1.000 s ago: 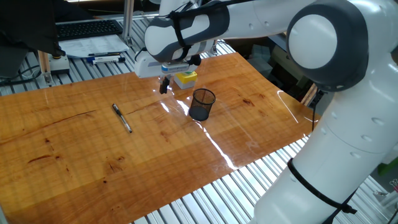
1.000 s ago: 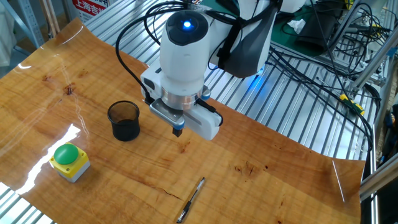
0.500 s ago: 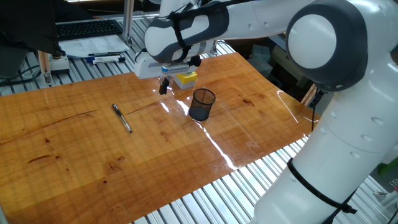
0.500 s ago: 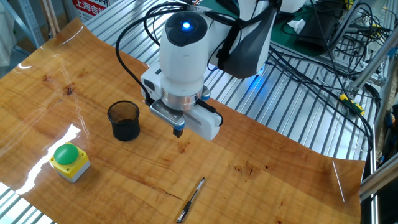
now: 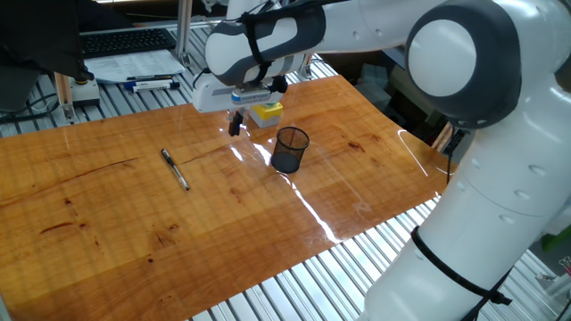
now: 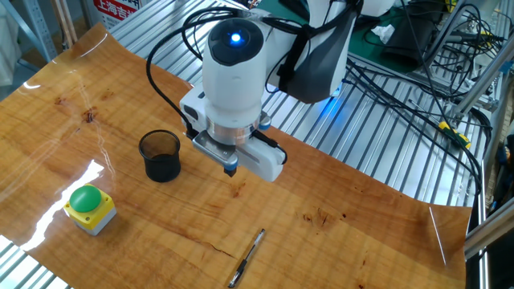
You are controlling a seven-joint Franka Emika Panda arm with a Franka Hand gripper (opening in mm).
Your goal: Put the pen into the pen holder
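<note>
The slim dark pen [image 5: 175,168] lies flat on the wooden table top, left of the arm; in the other fixed view it [image 6: 246,258] lies near the front edge. The pen holder, a black mesh cup [image 5: 289,149], stands upright and empty, and it also shows in the other fixed view [image 6: 160,156]. My gripper [image 5: 235,125] hangs above the table between the pen and the cup, well apart from both. Its fingers [image 6: 230,168] look pressed together with nothing between them.
A yellow box with a green button [image 6: 89,208] stands near the cup; in one fixed view it [image 5: 267,111] sits just behind my gripper. A white-and-blue marker [image 5: 152,84] and papers lie on the metal bench behind. Cables [image 6: 418,96] run over the slatted bench.
The arm's wrist has shifted very slightly sideways. The pen, cup and yellow box have not moved.
</note>
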